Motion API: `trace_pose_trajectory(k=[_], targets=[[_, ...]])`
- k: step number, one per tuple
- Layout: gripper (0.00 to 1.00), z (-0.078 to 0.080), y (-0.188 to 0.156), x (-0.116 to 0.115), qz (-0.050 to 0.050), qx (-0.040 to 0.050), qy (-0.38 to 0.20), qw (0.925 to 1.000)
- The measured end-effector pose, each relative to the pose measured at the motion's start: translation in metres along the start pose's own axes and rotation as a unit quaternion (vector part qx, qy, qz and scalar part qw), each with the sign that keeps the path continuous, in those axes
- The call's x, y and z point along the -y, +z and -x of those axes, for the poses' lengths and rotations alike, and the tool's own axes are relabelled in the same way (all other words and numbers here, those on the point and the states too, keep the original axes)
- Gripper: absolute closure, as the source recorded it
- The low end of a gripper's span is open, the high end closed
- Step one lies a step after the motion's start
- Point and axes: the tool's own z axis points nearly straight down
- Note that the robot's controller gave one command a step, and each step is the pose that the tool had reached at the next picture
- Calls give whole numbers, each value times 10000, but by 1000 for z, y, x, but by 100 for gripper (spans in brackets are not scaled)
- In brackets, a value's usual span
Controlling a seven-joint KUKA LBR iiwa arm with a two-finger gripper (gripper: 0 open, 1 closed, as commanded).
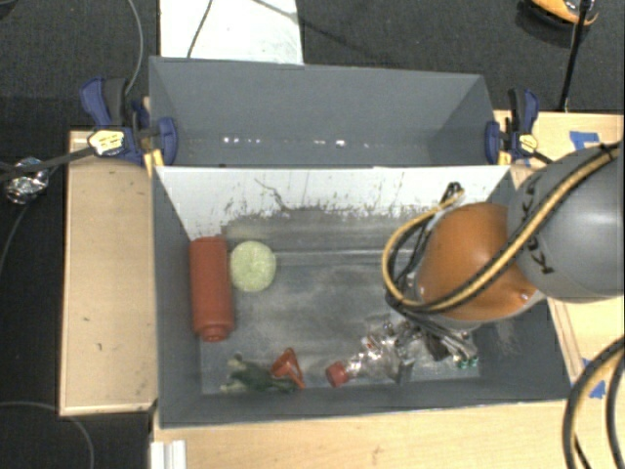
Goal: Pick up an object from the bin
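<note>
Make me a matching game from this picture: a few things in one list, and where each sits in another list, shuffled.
Things:
1. red cylinder
2. pale ball
3. green toy
4. orange cover on the arm

Places, as pictured:
A. bottom-left corner of the bin
B. over the right half of the bin
C. lying along the left wall
D. just right of the cylinder's upper end

Pairs: 1-C, 2-D, 3-A, 4-B.
</note>
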Motion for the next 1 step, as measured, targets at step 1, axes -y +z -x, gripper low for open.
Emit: trace_pose_trajectory(k=[1], targets=[[100, 0, -7, 0, 0, 2, 1, 10000]])
